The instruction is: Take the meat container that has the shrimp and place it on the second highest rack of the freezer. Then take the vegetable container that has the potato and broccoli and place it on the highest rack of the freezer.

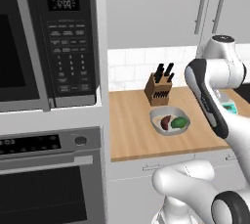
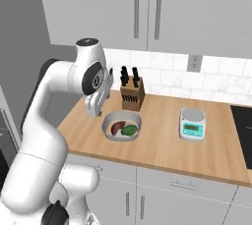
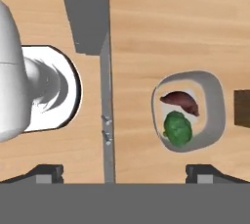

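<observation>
1. Right base view: a wooden counter (image 2: 162,135) runs under white wall cupboards (image 2: 147,8), with a pale tiled backsplash (image 2: 167,76) between them and grey cabinet fronts (image 2: 162,194) below its front edge.
2. A grey vegetable container (image 2: 122,126) sits on the counter and serves here as the landmark. It holds the potato (image 2: 117,127) and the broccoli (image 2: 129,130) side by side, the potato on the left side.
3. Just behind the container, towards the backsplash, stands a wooden knife block (image 2: 132,93) with dark handles sticking up.
4. To the right of the container, well apart from it, a small kitchen scale (image 2: 192,124) rests on the same wood. Further right a dark cooktop edge (image 2: 243,130) cuts into the surface.
5. In the left base view, a black microwave (image 1: 49,42) is built in above an oven (image 1: 49,179), both well to the left of the container (image 1: 169,120).
6. The gripper (image 2: 93,110) hangs high up, in front of the container and a little to its right, touching nothing.
7. In the hand view, its fingertips (image 3: 49,173) rise far apart at the bottom edge, spread wide with nothing between them, and the container (image 3: 188,115) lies ahead towards the right.
8. In the same view, the counter's front edge runs up the picture left of the container, and beyond it a wood-toned surface lies lower down, probably the floor.
</observation>
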Robot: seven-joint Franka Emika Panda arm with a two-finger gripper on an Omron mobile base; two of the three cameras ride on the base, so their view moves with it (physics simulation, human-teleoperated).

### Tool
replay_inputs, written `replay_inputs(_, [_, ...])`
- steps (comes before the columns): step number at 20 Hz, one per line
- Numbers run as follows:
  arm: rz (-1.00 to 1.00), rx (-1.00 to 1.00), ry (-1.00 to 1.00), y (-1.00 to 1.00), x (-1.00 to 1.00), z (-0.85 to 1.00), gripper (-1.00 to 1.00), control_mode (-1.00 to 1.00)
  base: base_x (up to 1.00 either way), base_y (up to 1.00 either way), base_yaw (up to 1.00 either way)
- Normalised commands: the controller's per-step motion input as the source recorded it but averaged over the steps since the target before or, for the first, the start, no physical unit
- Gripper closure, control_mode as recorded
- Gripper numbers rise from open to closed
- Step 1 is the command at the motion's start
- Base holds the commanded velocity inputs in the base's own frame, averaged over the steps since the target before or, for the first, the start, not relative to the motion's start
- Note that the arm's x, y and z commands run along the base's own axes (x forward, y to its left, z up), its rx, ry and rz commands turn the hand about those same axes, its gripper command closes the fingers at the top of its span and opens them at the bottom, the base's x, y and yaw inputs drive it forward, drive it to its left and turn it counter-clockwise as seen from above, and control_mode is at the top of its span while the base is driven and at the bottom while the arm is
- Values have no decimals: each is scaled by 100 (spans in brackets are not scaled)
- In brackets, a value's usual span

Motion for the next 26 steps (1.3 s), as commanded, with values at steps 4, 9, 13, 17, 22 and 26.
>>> replay_inputs(4, [4,0,20,-13,29,-84,-100,-100,0,0,0])
replay_inputs(9, [6,0,11,-2,16,-66,-100,-100,0,0,0])
replay_inputs(13, [6,0,7,0,9,-56,-100,-100,0,0,0])
replay_inputs(17, [6,0,4,-7,16,-49,-100,-100,0,0,0])
replay_inputs(22, [5,2,0,0,52,-48,-100,-100,0,0,0])
replay_inputs(26, [5,4,5,0,50,-41,-100,-100,0,0,0])
